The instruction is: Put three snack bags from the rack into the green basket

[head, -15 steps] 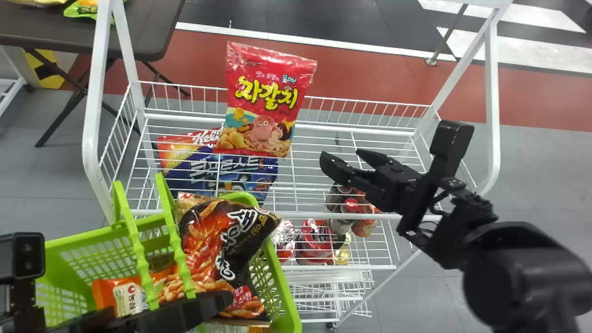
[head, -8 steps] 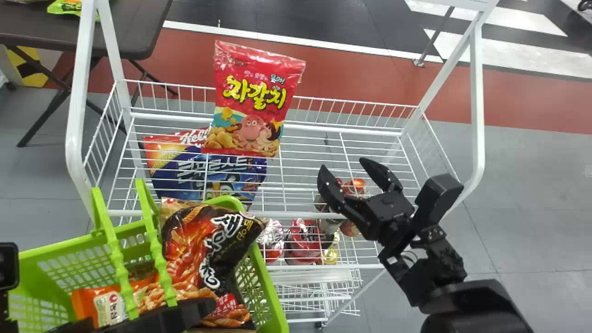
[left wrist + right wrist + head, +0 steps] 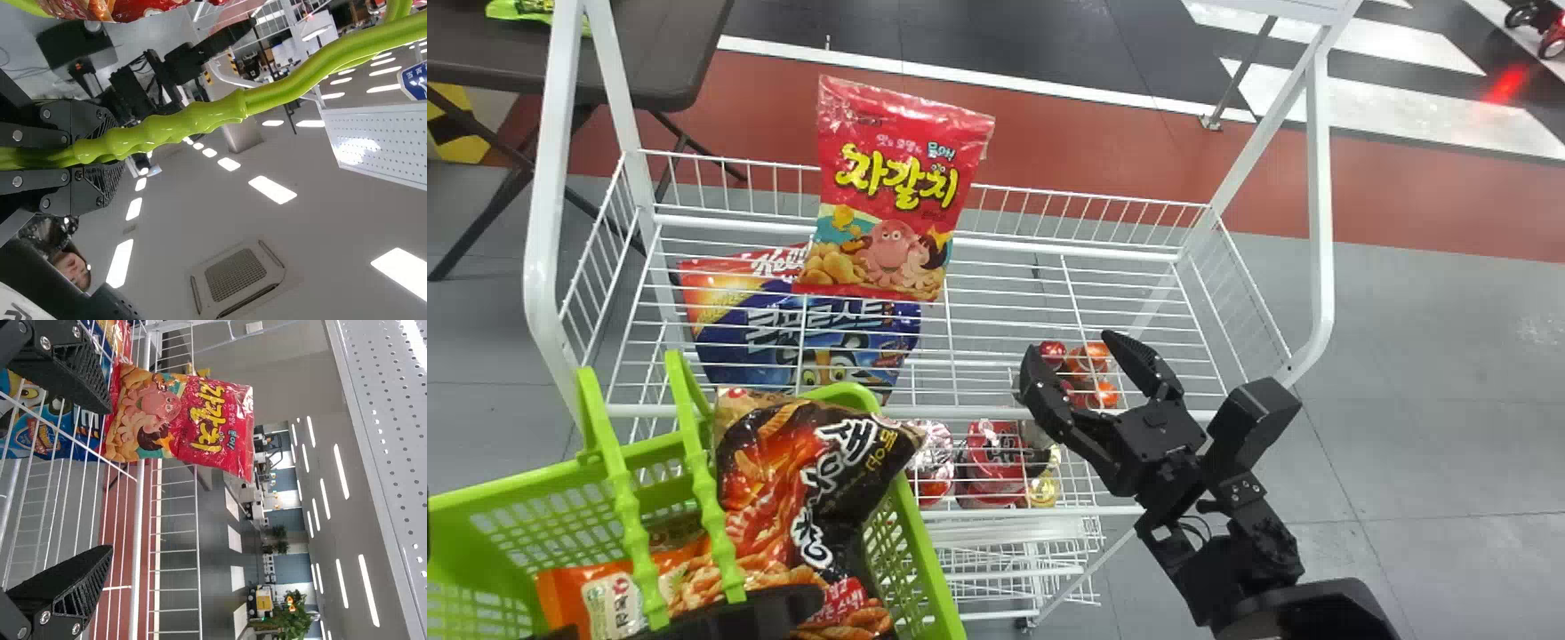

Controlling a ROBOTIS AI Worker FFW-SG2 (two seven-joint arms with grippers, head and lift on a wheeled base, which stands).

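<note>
The left hand point(image 3: 107, 152) is closed around a handle point(image 3: 200, 120) and should hold the green basket point(image 3: 930, 553), with its orange bag point(image 3: 565, 591) and dark bag point(image 3: 809, 484), steady. The red bag point(image 3: 894, 191) stands on the rack point(image 3: 1080, 242); the right hand point(image 3: 1071, 347), empty and wide open, should straddle it squarely, then squeeze gently to spare the contents.

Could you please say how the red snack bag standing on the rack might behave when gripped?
The red snack bag looks puffed, so probably light for its size and squashy. Its glossy film may slip. Rising above the rack's rear rail, it could tip if nudged.
</note>
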